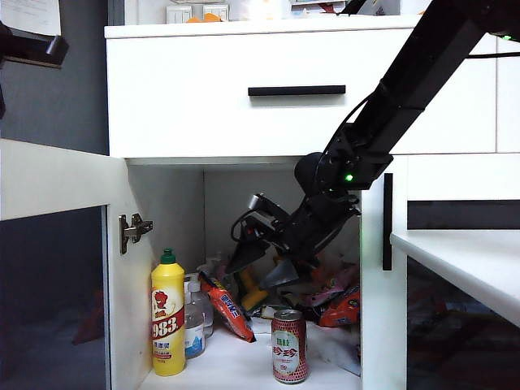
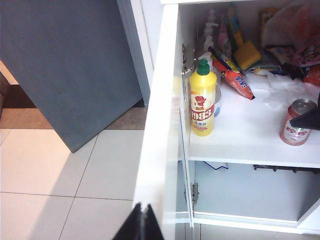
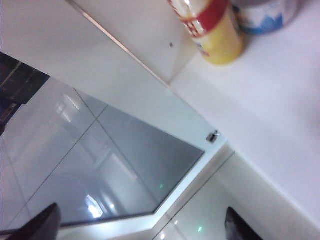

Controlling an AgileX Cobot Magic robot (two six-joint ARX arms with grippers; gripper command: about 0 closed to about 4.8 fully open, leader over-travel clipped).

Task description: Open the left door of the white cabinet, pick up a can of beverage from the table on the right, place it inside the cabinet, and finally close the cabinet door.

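Two grippers are showing at this moment. Inside the white cabinet, the right gripper is hanging above and a little behind the can of beverage, its jaws spread wide and holding nothing; in the right wrist view its two dark fingertips are standing far apart at the frame's edge, with only the shelf and the glass of the door between them. The can is standing upright on the cabinet's white shelf, near the front edge, apart from the gripper. A yellow green-capped bottle is standing on the shelf's left side, just beside a clear pump bottle, and a red snack packet is leaning behind them. More packets are lying piled at the back of the shelf.

The left door is standing swung wide open, its hinge showing on the cabinet's side wall. In the left wrist view the left gripper is sitting at the door's white edge, its jaws pressed together with nothing between them. At the right of the exterior view the table is showing as a thick white slab in front of the right door's black handle.
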